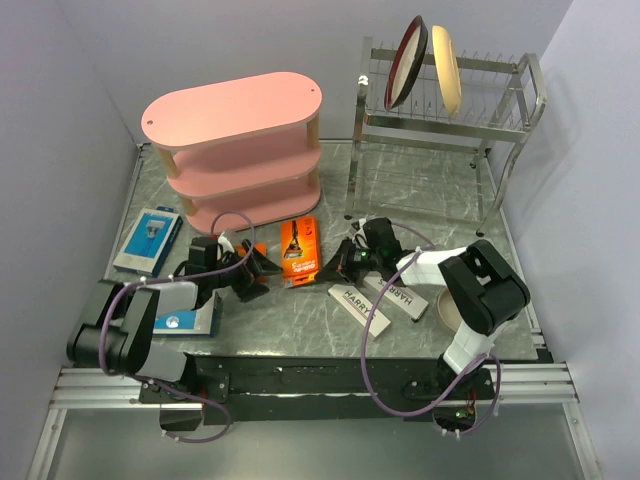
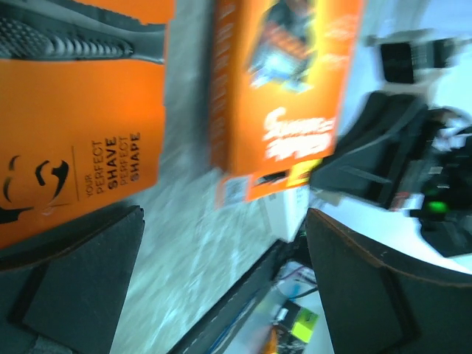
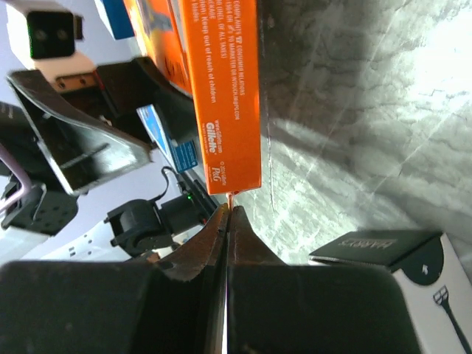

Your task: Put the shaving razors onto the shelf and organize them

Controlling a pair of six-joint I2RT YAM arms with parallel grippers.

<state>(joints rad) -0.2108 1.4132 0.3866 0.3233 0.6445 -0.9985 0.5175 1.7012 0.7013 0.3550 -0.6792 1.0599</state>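
Note:
The pink shelf [image 1: 232, 150] stands at the back left. My right gripper [image 3: 231, 209] is shut on the thin bottom edge of an orange razor card [image 3: 221, 96], which lies mid-table [image 1: 299, 247]. My left gripper [image 2: 223, 214] is open, with only bare table between its fingers [image 2: 81, 287]. A second orange card [image 2: 74, 110] lies just ahead of it on the left, and the first card [image 2: 287, 81] is farther off. One blue-and-white card [image 1: 148, 240] lies at the left. Another [image 1: 190, 320] lies under my left arm. Two HARRY'S boxes [image 1: 358, 305] [image 1: 400, 295] lie by my right arm.
A steel wire dish rack [image 1: 440, 130] with two upright plates [image 1: 408, 60] stands at the back right. A round beige object [image 1: 440, 305] sits under my right arm. Walls close in on the left, back and right.

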